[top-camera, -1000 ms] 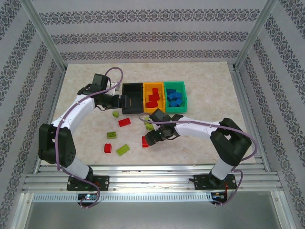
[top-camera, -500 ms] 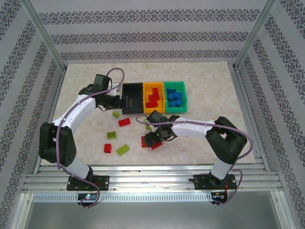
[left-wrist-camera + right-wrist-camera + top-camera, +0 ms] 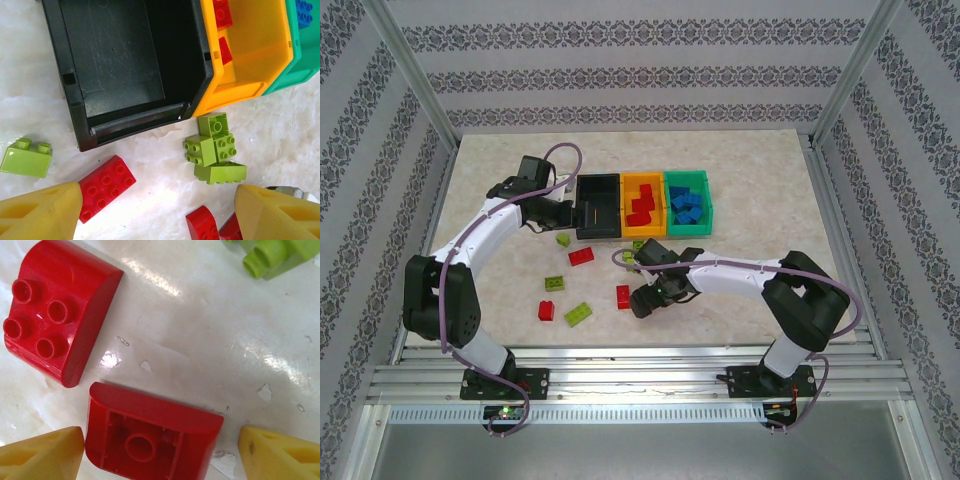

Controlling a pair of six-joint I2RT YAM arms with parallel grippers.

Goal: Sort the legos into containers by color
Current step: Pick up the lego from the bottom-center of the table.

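Legos: R gripper [image 3: 160, 457] wide open, empty, over upturned red brick [image 3: 150, 427]; next drop, close, carry to orange-yellow bin [image 3: 235, 92]; L gripper [image 3: 160, 215] open, empty too.

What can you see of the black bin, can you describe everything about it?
The black bin is a small rectangular open-topped container of glossy dark plastic, with a scuffed, scratched floor, a raised lip along its near wall and a small notch in its side rim. It stands upright on the marbled table, leftmost in the row, its right wall pressed against the orange-yellow bin. No bricks show inside it. A red brick lies near its front corner, not touching.
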